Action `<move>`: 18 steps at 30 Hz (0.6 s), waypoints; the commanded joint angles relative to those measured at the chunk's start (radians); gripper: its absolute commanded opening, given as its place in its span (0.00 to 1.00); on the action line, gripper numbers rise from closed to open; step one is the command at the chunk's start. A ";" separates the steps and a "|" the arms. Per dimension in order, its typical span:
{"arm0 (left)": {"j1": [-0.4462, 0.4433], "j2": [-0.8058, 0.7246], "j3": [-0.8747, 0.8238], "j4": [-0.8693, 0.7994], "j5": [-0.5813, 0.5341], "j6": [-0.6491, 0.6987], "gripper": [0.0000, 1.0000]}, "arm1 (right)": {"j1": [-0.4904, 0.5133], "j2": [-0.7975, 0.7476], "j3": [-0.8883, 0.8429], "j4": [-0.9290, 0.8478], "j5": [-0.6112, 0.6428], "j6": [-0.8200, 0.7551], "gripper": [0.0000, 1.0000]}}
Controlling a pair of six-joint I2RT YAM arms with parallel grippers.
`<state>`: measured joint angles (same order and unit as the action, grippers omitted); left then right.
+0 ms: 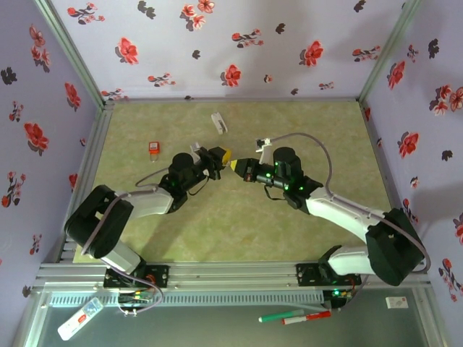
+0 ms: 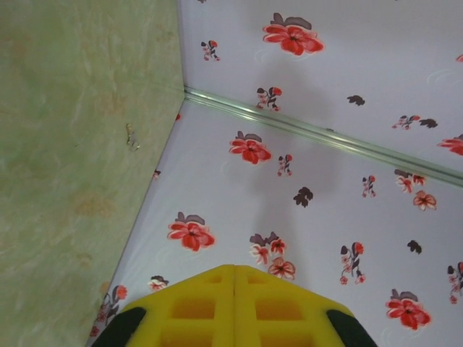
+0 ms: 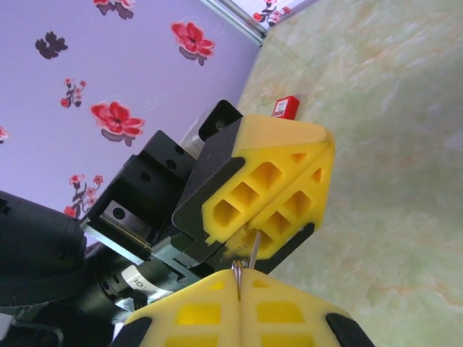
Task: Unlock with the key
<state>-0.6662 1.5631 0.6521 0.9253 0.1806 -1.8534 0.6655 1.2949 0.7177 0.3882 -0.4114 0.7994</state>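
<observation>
Where the two arms meet tip to tip above the middle of the green table (image 1: 239, 224), I read the step in hand as a handover or regrip of the key. The right gripper (image 3: 237, 289) has its yellow fingers pressed fully together, and a thin metal piece (image 3: 247, 259) stands out of the seam between them. I take it for the key seen edge-on, though it is too slim for me to make out teeth or a bow. The left gripper (image 1: 226, 155) is likewise closed flat, and the upper end of the piece reaches its fingers. Whether they actually pinch it I cannot tell.

To do this step well I would confirm a firm second grip before letting either side go. I would hold both wrists motionless so the piece is not bent or twisted between them, then release slowly and watch for slip. The piece looks rigid, bright and narrow, and I judge it easy to drop.

The small red object (image 1: 154, 150), probably the lock, carries a pale label. It lies flat on the table well to the left of both grippers, touched by neither.
</observation>
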 commanded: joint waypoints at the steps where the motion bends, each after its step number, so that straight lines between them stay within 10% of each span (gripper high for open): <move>1: 0.022 -0.050 -0.006 -0.029 -0.010 0.057 0.00 | -0.019 -0.028 0.024 -0.062 0.026 -0.052 0.00; 4: 0.027 -0.082 0.008 -0.092 -0.017 0.137 0.00 | -0.024 -0.035 0.014 -0.040 0.025 -0.022 0.06; 8: 0.028 -0.178 0.043 -0.242 -0.078 0.394 0.00 | -0.037 -0.045 -0.065 0.198 -0.027 0.162 0.69; 18: -0.013 -0.266 0.040 -0.206 -0.173 0.673 0.00 | -0.016 0.092 -0.126 0.749 -0.054 0.548 0.71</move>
<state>-0.6682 1.2877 0.6895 0.6731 0.0460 -1.2884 0.6373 1.3315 0.5884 0.8688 -0.4358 1.1858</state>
